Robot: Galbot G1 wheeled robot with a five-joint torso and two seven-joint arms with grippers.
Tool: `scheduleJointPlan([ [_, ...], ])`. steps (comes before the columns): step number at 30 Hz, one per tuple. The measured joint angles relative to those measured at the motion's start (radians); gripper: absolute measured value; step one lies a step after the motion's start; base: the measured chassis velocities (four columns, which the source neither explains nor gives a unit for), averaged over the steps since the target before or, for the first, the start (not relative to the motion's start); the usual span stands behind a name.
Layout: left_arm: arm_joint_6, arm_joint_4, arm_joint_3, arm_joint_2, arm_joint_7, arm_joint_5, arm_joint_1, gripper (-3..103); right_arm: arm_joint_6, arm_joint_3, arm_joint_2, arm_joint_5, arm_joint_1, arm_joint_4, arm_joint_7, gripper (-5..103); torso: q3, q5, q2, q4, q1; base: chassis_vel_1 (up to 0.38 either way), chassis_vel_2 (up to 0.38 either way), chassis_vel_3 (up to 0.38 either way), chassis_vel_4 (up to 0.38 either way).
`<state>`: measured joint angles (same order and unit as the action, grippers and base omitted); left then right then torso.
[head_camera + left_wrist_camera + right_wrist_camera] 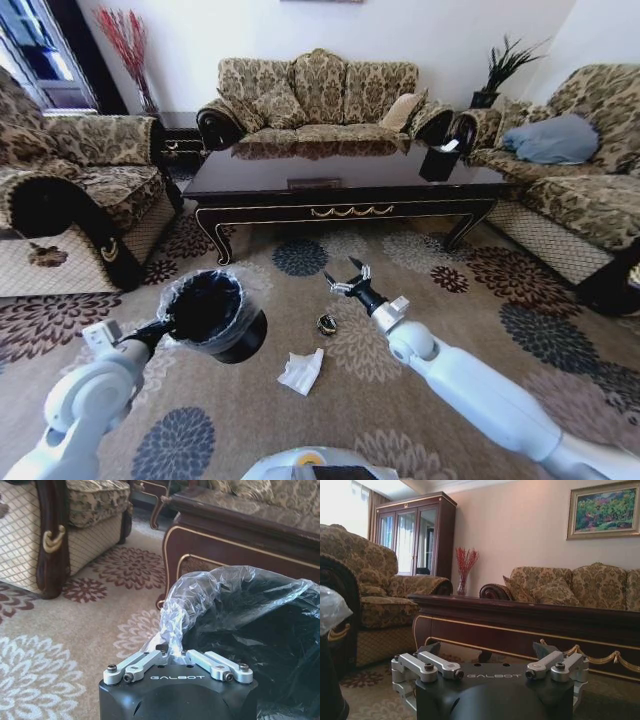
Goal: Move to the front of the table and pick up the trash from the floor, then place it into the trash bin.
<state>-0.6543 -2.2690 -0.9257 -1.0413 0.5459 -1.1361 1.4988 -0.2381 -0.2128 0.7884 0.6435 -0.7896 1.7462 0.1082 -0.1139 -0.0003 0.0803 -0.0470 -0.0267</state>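
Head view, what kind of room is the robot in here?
Most likely a home living room: patterned sofas stand around a low dark wood table on a flowered carpet.

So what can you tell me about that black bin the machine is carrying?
The trash bin is small, round and black, lined with a thin clear plastic bag that crinkles over its rim. It hangs tilted above the flowered carpet, mouth turned up toward the head. The left gripper is shut on its bagged rim.

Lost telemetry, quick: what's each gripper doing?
Left gripper: shut on the bin liner, bin held up.
Right gripper: open, empty, above the carpet.
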Motion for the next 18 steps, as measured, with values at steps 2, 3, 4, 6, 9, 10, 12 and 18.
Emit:
scheduleJointPlan([
  [2, 0.001, 0.0, -0.009, 0.0, 0.006, -0.007, -0.003, 3, 0.008, -0.009, 0.01, -0.008, 0.0, -0.022, 0.008, 100, 0.0, 0.0001, 0.0, -0.0001, 0.0, 0.0, 0.0, 0.0, 0.0],
  [3, 0.001, 0.0, -0.019, -0.001, 0.009, -0.014, -0.005, 3, 0.019, -0.013, 0.028, -0.02, -0.004, -0.048, 0.022, 100, 0.0, 0.0002, 0.0, 0.0001, 0.0, 0.0, 0.0, 0.0, 0.0],
  [4, 0.001, -0.001, -0.025, -0.003, 0.009, -0.017, -0.005, 3, 0.031, -0.015, 0.044, -0.03, -0.012, -0.072, 0.039, 100, 0.0, 0.0002, 0.0, 0.0001, 0.0, 0.0, 0.0, 0.0, 0.0],
  [6, 0.001, -0.001, -0.032, -0.004, 0.01, -0.018, -0.005, 3, 0.051, -0.02, 0.067, -0.038, -0.027, -0.102, 0.069, 100, 0.0, 0.0003, 0.0, 0.0003, 0.0, 0.0, 0.0, 0.0, 0.0],
  [9, 0.0, -0.005, -0.044, 0.001, 0.011, -0.03, -0.008, 3, 0.082, -0.044, 0.101, -0.056, -0.052, -0.171, 0.118, 100, 0.0, 0.0003, 0.0, 0.0, 0.0, 0.0, 0.0, 0.0, 0.0],
  [10, 0.0, -0.005, -0.044, 0.001, 0.011, -0.03, -0.008, 3, 0.082, -0.044, 0.101, -0.056, -0.052, -0.171, 0.118, 100, 0.0, 0.0003, 0.0, 0.0, 0.0, 0.0, 0.0, 0.0, 0.0],
  [12, -0.002, -0.008, -0.052, 0.006, 0.014, -0.044, -0.015, 3, 0.082, -0.059, 0.116, -0.082, -0.058, -0.211, 0.115, 100, 0.0, 0.0004, 0.0, 0.0, 0.0, 0.0, 0.0, 0.0, 0.0],
  [18, -0.01, -0.006, -0.071, 0.009, 0.038, -0.08, -0.037, 3, 0.068, -0.116, 0.15, -0.122, -0.041, -0.298, 0.07, 100, 0.0, 0.0002, 0.0, 0.0, 0.0, 0.0, 0.0, 0.0, 0.0],
])
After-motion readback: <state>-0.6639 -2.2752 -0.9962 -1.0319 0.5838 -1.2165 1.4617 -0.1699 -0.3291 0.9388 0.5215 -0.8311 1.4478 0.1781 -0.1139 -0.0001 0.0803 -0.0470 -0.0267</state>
